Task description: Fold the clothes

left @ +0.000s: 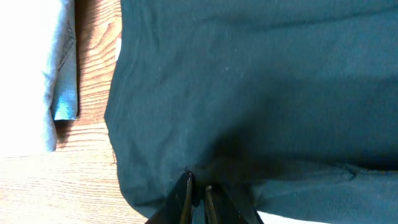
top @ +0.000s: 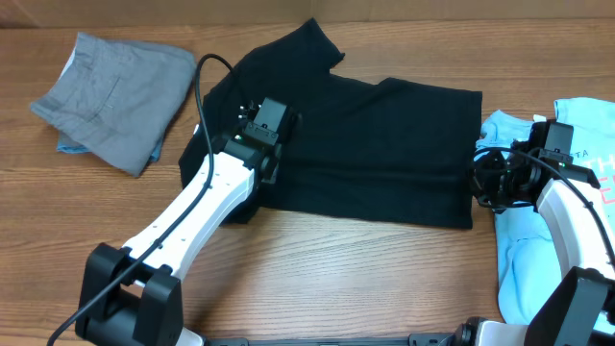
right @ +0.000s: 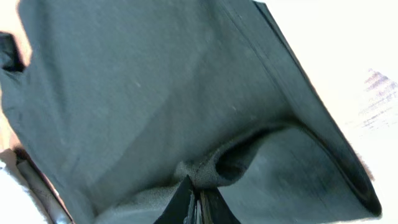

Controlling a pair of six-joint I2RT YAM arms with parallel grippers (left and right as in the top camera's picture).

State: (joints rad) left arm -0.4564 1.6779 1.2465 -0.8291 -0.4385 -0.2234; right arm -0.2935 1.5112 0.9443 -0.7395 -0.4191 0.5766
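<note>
Black T-shirt (top: 384,144) lies spread across the middle of a wooden table (top: 336,269). The left gripper (left: 198,190) pinches fabric near its left side, and the right gripper (right: 196,194) pinches its right edge. Grey shorts (top: 120,91) lie far left, a light blue tee (top: 519,250) far right.

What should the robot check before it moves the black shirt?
1. Left tool grips the shirt: ok, shut on a pinch of fabric.
2. Right tool grips the shirt: ok, shut on a bunched fold.
3. Shirt lies smooth: not ok, it puckers at both grips.
4. Shorts apart from the shirt: ok, bare wood lies between them.
5. Blue tee apart from the shirt: cannot tell, their edges lie very close.
</note>
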